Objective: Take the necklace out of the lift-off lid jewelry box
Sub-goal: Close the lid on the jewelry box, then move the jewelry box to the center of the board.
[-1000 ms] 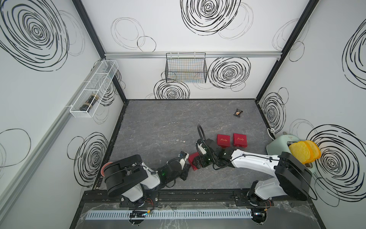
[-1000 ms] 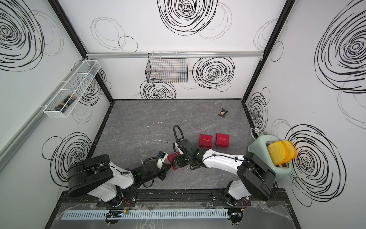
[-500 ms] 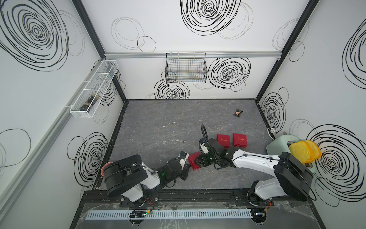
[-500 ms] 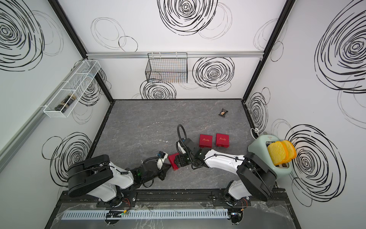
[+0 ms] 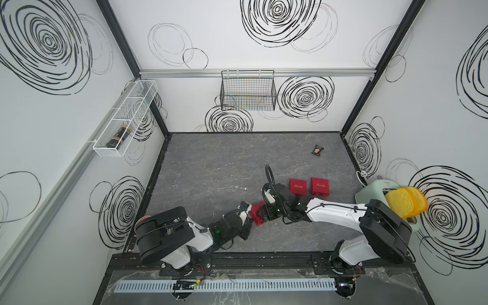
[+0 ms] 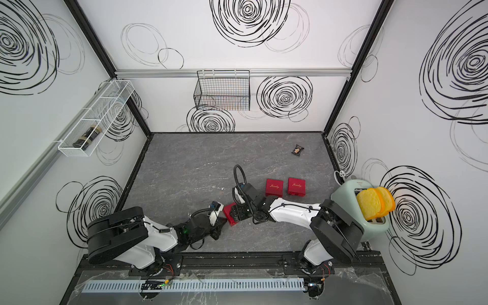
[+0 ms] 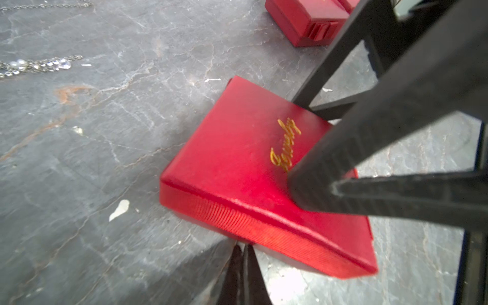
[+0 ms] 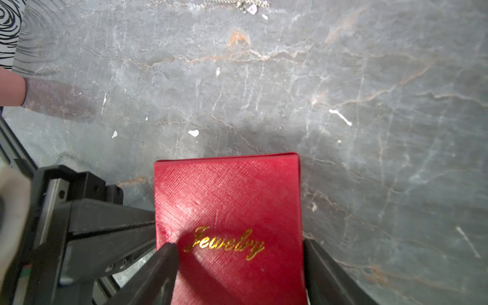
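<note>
Right gripper (image 8: 237, 245): straddles the square, red, textured-card lift-off lid jewelry box (image 8: 227, 190) with jaws wide, one finger (image 8: 158, 264) resting on the gold-lettered lid, the other beside the opposite wall; probably seeks a hold on the lid alone.
Left gripper (image 7: 241, 249): closed to a single point, set at the lower edge of the box's near side, apparently to brace the base against sliding or rising with the lid.
Box: sits near the front of the grey marbled surface (image 5: 211, 163), between both arms, lid on.
Necklace: in view, loose on the surface.
Farther out: pair of matching red boxes (image 5: 298, 187) side by side just beyond the right arm; loose silver chains (image 7: 39, 64) on the bare surface, well apart from all three boxes.
</note>
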`<state>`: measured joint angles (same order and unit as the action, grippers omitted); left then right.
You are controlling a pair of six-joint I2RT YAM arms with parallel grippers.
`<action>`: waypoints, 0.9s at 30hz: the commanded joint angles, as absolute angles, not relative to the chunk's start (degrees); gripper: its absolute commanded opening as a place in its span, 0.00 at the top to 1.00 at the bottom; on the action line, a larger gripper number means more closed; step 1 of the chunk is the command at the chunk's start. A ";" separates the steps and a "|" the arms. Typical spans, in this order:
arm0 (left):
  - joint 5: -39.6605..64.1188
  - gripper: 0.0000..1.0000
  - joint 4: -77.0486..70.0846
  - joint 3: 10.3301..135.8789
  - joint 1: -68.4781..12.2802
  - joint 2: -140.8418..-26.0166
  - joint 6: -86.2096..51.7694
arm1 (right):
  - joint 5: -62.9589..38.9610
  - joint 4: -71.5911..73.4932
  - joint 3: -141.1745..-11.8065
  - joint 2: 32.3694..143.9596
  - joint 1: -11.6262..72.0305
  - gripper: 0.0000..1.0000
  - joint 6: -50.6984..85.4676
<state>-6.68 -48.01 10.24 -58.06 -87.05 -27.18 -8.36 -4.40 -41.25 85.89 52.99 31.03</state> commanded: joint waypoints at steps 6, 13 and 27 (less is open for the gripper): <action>-6.07 1.00 -54.15 14.51 -57.75 -85.27 -25.66 | -11.96 -4.44 -42.28 89.74 56.47 0.27 32.28; -6.28 1.00 -52.94 13.85 -57.39 -83.85 -25.75 | -4.66 -8.19 -42.70 90.96 56.62 0.30 33.00; -6.20 1.00 -46.15 13.29 -56.72 -78.94 -26.28 | 2.43 -8.80 -42.16 94.63 56.19 0.33 34.74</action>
<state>-6.74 -41.25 10.85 -57.12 -82.43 -26.13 0.67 -2.68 -44.29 91.22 55.70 33.50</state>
